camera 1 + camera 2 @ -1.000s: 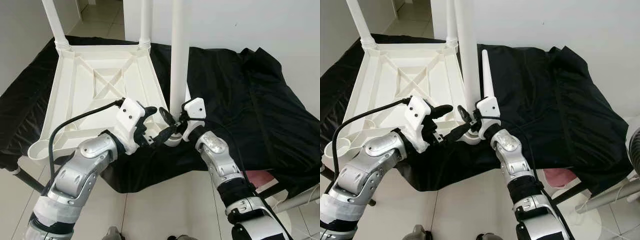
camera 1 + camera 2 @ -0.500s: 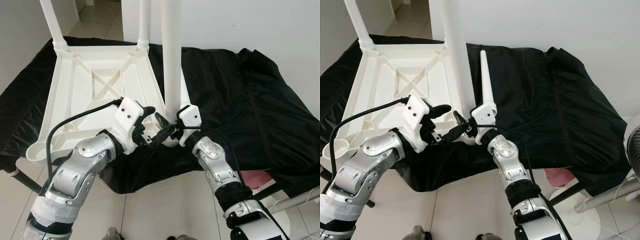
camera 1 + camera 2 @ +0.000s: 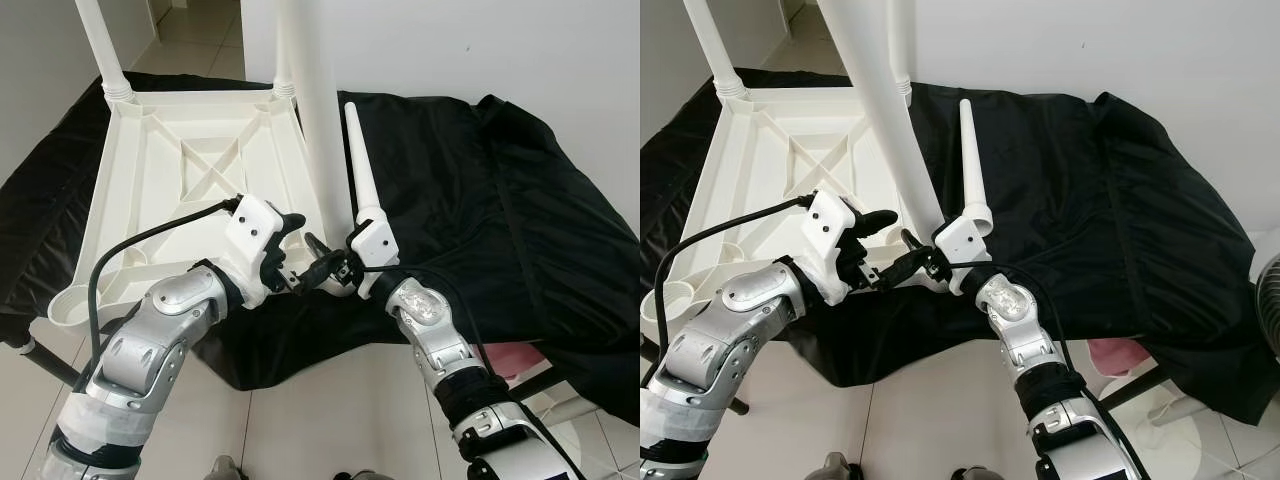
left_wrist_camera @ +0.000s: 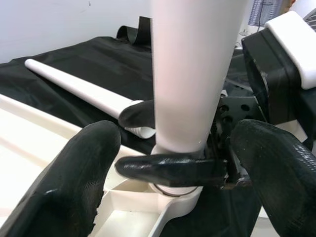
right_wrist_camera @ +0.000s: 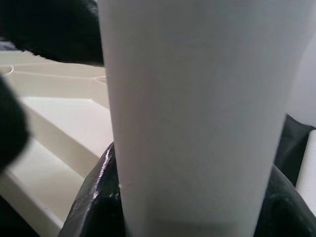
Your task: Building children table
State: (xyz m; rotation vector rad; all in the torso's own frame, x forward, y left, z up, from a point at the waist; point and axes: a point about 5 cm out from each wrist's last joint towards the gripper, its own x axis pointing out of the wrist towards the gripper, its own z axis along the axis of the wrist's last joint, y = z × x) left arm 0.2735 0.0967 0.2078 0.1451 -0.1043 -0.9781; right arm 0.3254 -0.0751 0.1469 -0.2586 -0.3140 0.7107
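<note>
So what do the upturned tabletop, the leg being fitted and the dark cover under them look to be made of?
The tabletop looks like moulded white plastic: matte, with cast ribs and a cross brace on its underside. The leg, held at its base by the right gripper, seems the same smooth, slightly glossy plastic. The cover looks like thin black synthetic fabric, creased with a faint sheen.

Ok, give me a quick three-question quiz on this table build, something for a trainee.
1. True or false: the table top lies upside down on the black cloth.
2. How many far legs already stand in their corner sockets?
3. Which grips the near leg being fitted? A) left claw B) right claw

Key: 1 true; 2 two; 3 B.
</note>
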